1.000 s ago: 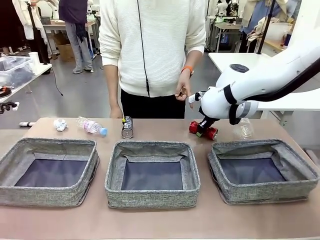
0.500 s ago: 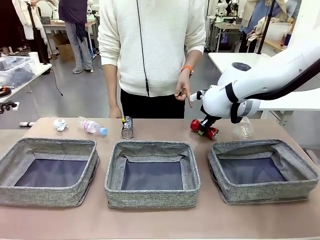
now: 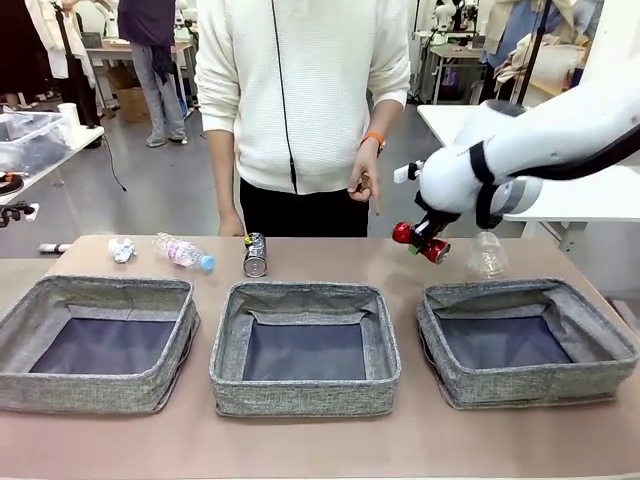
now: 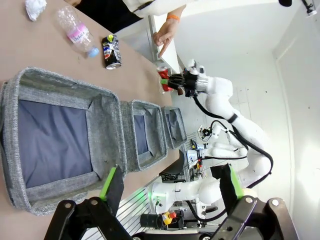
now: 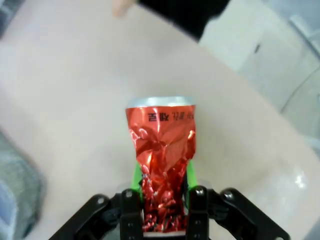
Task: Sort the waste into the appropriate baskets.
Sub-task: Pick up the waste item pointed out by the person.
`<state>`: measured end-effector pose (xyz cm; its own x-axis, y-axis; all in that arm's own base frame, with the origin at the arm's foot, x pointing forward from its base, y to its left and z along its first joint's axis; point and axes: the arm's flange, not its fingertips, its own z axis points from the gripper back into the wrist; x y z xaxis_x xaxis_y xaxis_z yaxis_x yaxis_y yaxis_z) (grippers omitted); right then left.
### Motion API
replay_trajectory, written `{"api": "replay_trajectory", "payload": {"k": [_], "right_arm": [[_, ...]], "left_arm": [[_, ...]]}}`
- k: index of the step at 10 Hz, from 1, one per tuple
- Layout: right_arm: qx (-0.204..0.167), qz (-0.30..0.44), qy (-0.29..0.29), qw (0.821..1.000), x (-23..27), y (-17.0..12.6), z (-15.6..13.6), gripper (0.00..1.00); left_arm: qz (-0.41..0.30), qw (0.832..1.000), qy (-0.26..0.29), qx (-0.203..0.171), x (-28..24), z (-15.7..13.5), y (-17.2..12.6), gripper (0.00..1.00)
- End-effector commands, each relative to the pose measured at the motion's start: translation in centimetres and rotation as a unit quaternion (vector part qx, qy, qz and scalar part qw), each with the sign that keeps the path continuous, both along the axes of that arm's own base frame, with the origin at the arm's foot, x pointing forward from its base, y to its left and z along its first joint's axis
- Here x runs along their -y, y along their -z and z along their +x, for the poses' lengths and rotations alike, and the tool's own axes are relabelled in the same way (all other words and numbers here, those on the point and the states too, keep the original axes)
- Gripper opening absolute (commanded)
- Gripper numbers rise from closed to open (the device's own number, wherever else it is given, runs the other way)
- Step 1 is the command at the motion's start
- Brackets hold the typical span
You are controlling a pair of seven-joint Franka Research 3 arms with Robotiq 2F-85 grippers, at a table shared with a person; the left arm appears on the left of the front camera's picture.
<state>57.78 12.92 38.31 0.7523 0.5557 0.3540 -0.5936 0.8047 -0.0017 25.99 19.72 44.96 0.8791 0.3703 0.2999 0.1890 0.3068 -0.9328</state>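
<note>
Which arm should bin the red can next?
Right. The right gripper is shut on the red can, held above the table just behind the right basket. The left gripper is open, off by the left basket.

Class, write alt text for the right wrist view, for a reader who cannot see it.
A crumpled red can is clamped in the right gripper, between its green-padded fingers, silver end pointing away. A tan table lies behind it.
</note>
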Motion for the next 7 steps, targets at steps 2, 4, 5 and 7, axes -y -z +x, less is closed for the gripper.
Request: {"api": "replay_trajectory", "payload": {"k": [2, 4, 5, 7], "right_arm": [[-0.081, 0.064, 0.141, 0.985, 4.7, -12.2, -11.9, 0.0], [-0.147, 0.058, 0.154, 0.975, 3.1, -13.3, -17.3, 0.0], [-0.146, 0.056, 0.145, 0.977, 2.9, -12.8, -17.2, 0.0], [-0.116, 0.069, 0.135, 0.982, 4.8, -14.2, -15.9, 0.0]], "left_arm": [[-0.003, 1.0, 0.001, 0.013, 0.1, 0.0, -0.1, 1.0], [-0.003, 1.0, 0.001, 0.013, 0.1, 0.0, -0.1, 1.0], [-0.003, 1.0, 0.001, 0.013, 0.1, 0.0, -0.1, 1.0], [-0.003, 1.0, 0.001, 0.013, 0.1, 0.0, -0.1, 1.0]]}}
